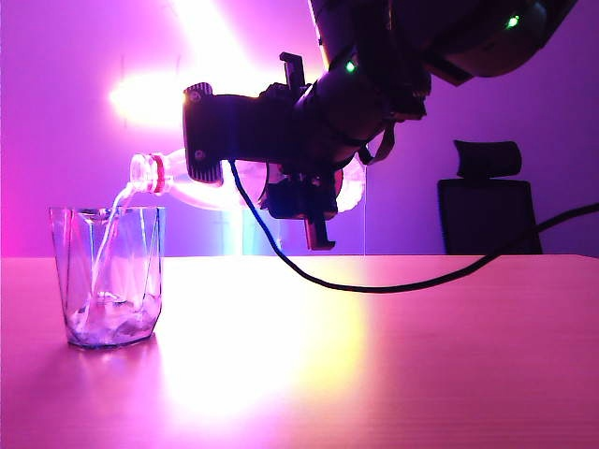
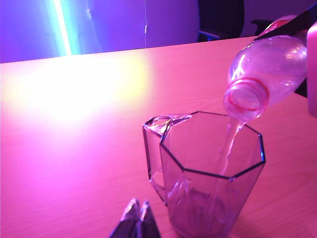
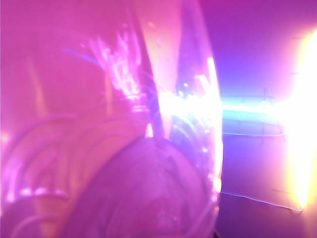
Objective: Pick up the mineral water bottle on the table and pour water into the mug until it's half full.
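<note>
The mineral water bottle point(image 1: 182, 182) lies tipped nearly level, its red-ringed neck just over the mug's rim. My right gripper point(image 1: 304, 159) is shut on the bottle's body. A thin stream of water point(image 1: 114, 210) falls into the mug point(image 1: 108, 276), a clear faceted glass on the table point(image 1: 374, 355), with a shallow pool at its bottom. From the left wrist view I see the mug point(image 2: 213, 168), the bottle mouth point(image 2: 246, 98) above it and the falling water point(image 2: 229, 144). My left gripper point(image 2: 137, 210) hovers shut beside the mug. The bottle point(image 3: 124, 148) fills the right wrist view, hiding the jaws.
A black cable point(image 1: 374, 283) hangs from the right arm and sags to the table's far edge. A dark office chair point(image 1: 489, 201) stands behind the table on the right. A strong lamp point(image 1: 150, 94) glares behind the mug.
</note>
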`<action>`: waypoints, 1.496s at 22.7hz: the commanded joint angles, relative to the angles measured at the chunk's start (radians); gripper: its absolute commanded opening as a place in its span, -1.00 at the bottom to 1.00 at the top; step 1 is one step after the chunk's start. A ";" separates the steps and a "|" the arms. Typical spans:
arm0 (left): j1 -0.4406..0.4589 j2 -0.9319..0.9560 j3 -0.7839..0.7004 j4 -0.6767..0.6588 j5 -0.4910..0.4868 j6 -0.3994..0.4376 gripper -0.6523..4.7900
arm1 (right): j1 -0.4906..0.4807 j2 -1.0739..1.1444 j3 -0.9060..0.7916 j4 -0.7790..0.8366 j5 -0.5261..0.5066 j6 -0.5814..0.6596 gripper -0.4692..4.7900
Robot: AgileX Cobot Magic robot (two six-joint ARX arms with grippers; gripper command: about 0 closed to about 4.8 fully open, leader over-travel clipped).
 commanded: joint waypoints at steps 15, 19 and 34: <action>-0.001 0.002 0.002 0.006 0.002 -0.003 -0.77 | 0.002 -0.009 0.012 0.068 0.002 -0.039 0.11; -0.001 0.002 0.002 0.006 0.002 -0.003 -0.77 | 0.000 -0.009 0.012 0.071 0.003 -0.040 0.11; -0.001 0.002 0.002 0.006 0.002 -0.003 -0.77 | -0.018 -0.009 0.028 0.082 0.004 -0.055 0.14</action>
